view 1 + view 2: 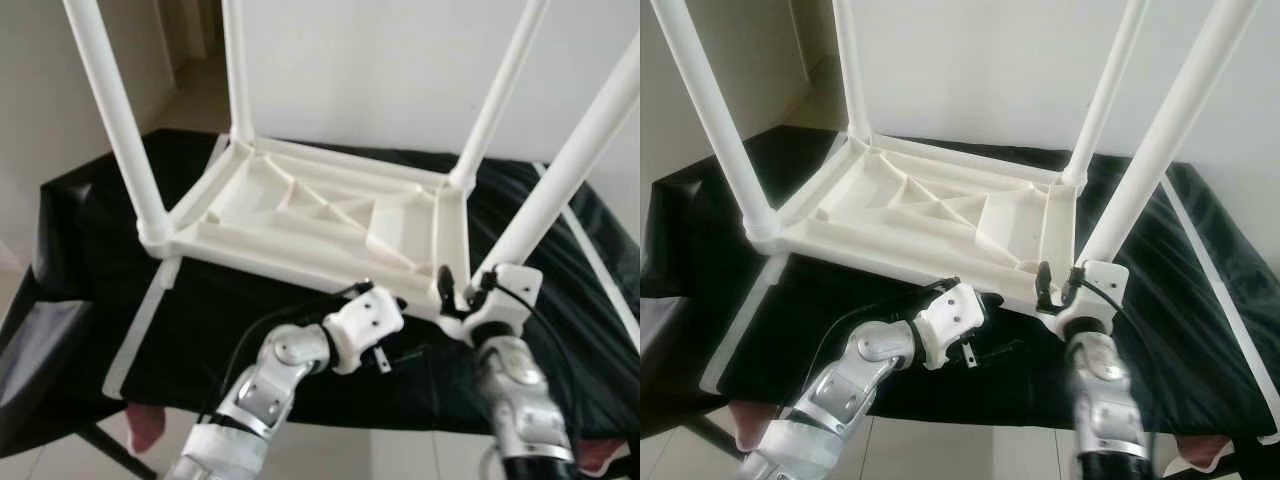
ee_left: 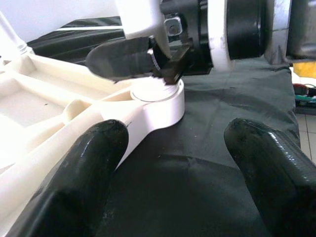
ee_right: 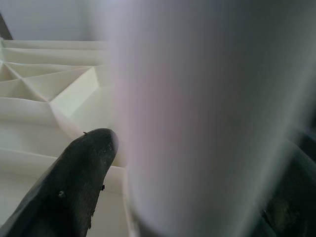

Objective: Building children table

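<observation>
A white plastic children's table point(image 1: 300, 215) lies upside down on a black-covered tabletop point(image 1: 80, 250), its legs pointing up. My right gripper point(image 1: 455, 285) is open around the base of the near-right leg point(image 1: 570, 165), just above the corner socket point(image 2: 158, 98). In the right wrist view the leg point(image 3: 197, 118) sits close against one black finger point(image 3: 74, 182). My left gripper point(image 2: 177, 173) is open, low over the black cloth, pointing at that same corner from the left, with nothing between its fingers.
The other legs stand at near left point(image 1: 115, 130), far left point(image 1: 237, 70) and far right point(image 1: 500, 90). White strips point(image 1: 140, 330) run across the cloth. The tabletop's front edge is right under my arms. A pale wall rises behind.
</observation>
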You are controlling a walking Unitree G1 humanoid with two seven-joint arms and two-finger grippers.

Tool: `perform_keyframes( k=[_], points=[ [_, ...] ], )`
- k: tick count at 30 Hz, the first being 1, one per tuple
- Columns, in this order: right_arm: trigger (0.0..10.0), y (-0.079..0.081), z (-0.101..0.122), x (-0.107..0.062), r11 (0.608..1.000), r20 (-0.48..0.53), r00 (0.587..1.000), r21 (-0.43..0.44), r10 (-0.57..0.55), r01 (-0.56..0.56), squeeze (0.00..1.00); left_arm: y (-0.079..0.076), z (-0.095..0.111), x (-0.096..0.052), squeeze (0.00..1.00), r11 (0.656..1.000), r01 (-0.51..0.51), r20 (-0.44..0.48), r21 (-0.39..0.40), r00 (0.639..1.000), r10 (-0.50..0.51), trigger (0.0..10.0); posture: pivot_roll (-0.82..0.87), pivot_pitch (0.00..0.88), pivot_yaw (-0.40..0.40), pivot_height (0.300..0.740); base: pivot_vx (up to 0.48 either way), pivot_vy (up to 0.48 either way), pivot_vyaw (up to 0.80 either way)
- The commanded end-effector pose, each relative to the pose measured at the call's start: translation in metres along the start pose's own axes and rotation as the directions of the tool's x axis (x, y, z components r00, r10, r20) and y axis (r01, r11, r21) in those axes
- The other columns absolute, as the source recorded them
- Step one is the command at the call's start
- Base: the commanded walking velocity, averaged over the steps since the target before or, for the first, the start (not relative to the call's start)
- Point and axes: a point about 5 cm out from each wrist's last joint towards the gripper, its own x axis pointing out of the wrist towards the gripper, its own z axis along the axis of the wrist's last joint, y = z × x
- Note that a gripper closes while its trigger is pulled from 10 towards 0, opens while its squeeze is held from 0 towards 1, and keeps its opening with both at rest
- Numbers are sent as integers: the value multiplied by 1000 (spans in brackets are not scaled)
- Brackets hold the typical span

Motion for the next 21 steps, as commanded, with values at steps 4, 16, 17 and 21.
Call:
perform_keyframes(
  k=[4, 16, 17, 21],
  points=[
    [10000, -8, 2, -3, 995, 3, 996, -51, 91, -91, 0, 3, 0, 3, 0, 997, -80, -6, 6, 997, 80, 10000, -8, 0, -48, 740, 0, 0, 0],
    [10000, -23, -5, -12, 917, -125, 924, -133, 362, -377, 0, 4, -1, 3, 0, 997, -80, -6, 11, 997, 80, 10000, -10, 0, -43, 740, 0, 0, 0],
    [10000, -23, -5, -12, 917, -125, 924, -133, 362, -377, 0, 4, -1, 3, 0, 997, -80, -6, 11, 997, 80, 10000, -10, 0, -43, 740, 0, 0, 0],
    [4118, -22, -12, -13, 901, -151, 907, -130, 394, -413, 0, 4, 0, 3, 0, 997, -78, -5, 14, 997, 78, 10000, -12, 0, -41, 740, 0, 0, 0]
  ],
)
